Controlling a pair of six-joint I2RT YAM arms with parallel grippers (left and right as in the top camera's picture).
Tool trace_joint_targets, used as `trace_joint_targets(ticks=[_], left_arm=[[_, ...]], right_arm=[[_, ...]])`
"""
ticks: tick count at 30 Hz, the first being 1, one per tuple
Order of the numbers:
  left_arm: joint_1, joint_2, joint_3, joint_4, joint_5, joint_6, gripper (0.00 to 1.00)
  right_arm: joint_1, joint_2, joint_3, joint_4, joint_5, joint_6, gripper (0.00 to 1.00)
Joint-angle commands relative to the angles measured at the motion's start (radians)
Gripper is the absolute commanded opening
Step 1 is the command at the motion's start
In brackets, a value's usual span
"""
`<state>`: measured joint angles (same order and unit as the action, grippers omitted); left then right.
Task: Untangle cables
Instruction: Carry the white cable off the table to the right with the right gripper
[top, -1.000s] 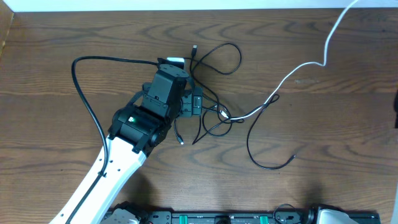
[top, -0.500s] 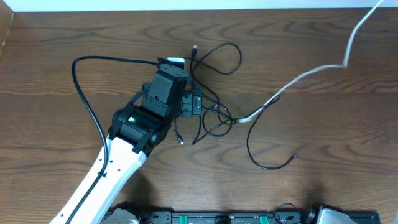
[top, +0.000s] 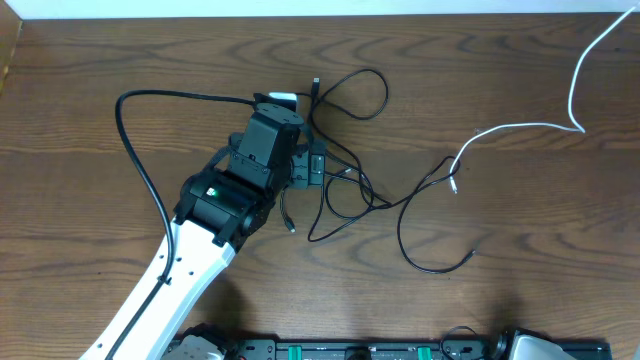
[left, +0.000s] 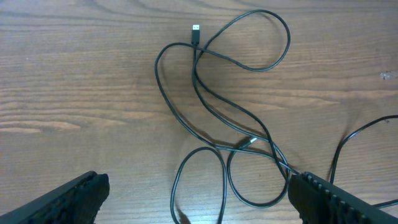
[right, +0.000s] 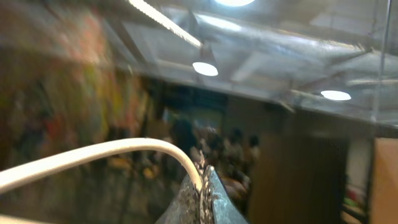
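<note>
Several thin black cables (top: 345, 195) lie looped over one another at the table's middle. In the left wrist view those black cables (left: 205, 93) cross in loops, with a small plug end (left: 195, 28) at the top. My left gripper (top: 313, 166) hovers over the tangle's left side, open; its gripper (left: 199, 205) has its fingers (left: 68, 199) wide apart with cable loops on the wood between them, untouched. The white cable (top: 520, 126) runs from its free end beside a black loop up to the far right edge. My right gripper (right: 202, 186), outside the overhead view, is shut on the white cable (right: 93, 155) and points upward.
The left arm's own thick black cable (top: 130, 130) arcs over the table's left part. The table's back edge (top: 300, 12) meets a white strip at the top. The arms' mounting rail (top: 350, 350) runs along the front edge.
The white cable has slid rightward out of the black tangle; its free end has gone from the middle loops to the right. The black loops shifted slightly. The left arm stayed put.
</note>
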<state>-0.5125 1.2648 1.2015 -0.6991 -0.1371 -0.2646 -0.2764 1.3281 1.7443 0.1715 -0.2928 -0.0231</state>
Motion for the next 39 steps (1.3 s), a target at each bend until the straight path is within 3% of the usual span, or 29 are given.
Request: trace_joint_targets(ticks=[1,15,25,29,39], left_arm=[[-0.001,0.005,0.012,0.000,-0.010,0.006,0.97],[-0.002,0.005,0.012,0.000,-0.010,0.006,0.97],[-0.002,0.005,0.012,0.000,-0.010,0.006,0.97],[-0.001,0.005,0.012,0.000,-0.009,0.006,0.97],[-0.002,0.005,0.012,0.000,-0.010,0.006,0.97]], right_arm=[[-0.006,0.035,0.013,-0.060,0.131,-0.168,0.01],[-0.006,0.134,0.013,-0.172,0.509,-0.388,0.01],[-0.019,0.142,0.013,-0.092,0.888,-0.723,0.01],[-0.057,0.141,0.013,-0.054,0.931,-0.787,0.01],[-0.134,0.146,0.013,-0.079,0.930,-0.787,0.01]])
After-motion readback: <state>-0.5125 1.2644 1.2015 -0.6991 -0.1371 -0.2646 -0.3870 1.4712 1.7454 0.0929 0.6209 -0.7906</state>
